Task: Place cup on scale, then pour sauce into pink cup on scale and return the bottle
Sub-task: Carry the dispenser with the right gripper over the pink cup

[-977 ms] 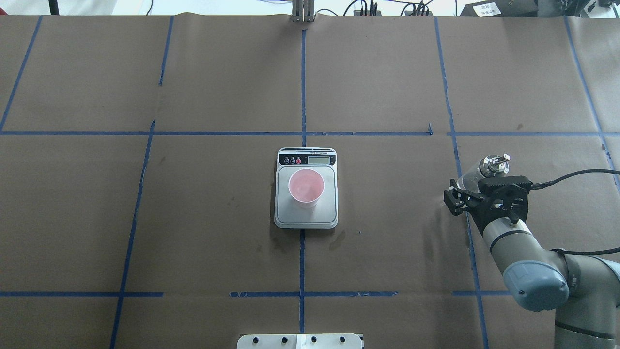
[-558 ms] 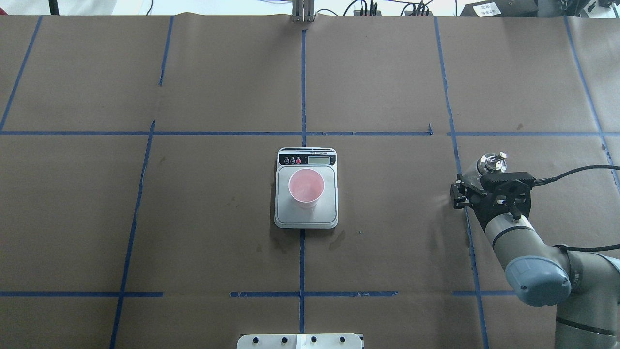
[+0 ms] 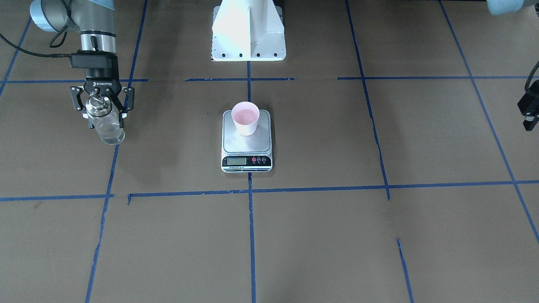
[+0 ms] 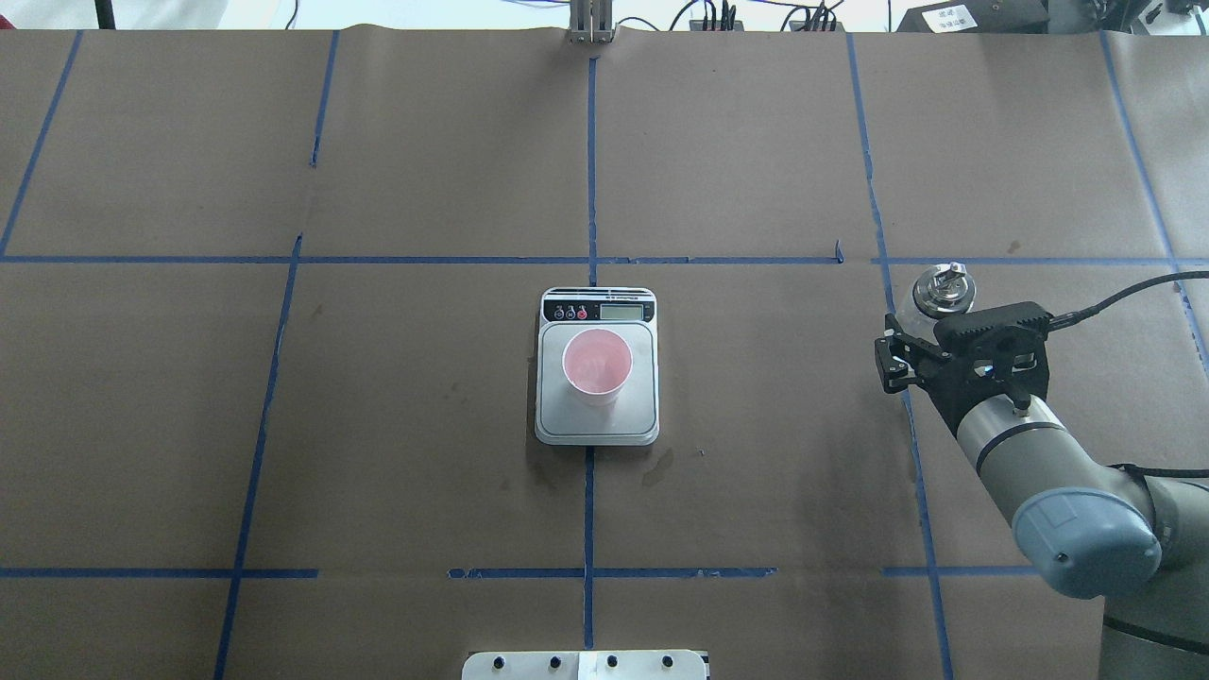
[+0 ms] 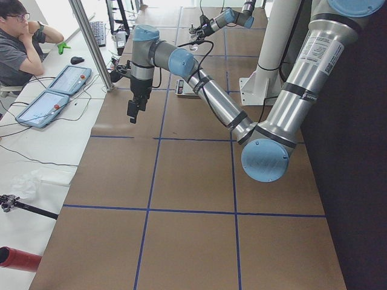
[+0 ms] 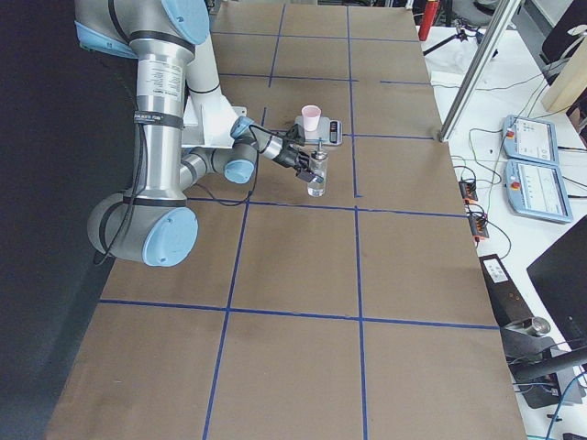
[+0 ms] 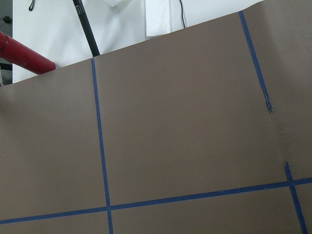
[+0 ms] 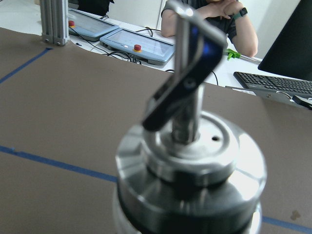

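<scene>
The pink cup stands upright on the scale at the table's middle; both also show in the front view as cup and scale. My right gripper is shut on the clear glass bottle, which stands near upright low over the table, far to the right of the scale. From overhead its metal spout shows above the gripper. The right wrist view is filled by the bottle's collar. My left gripper hangs at the table's left end, partly cut off.
The white robot base stands behind the scale. Blue tape lines cross the brown paper. A person sits at a side desk with tablets beyond the table's far edge. A red cylinder lies past that edge.
The right gripper has closed on the bottle and lifted it a little. Cup and scale have not moved.
</scene>
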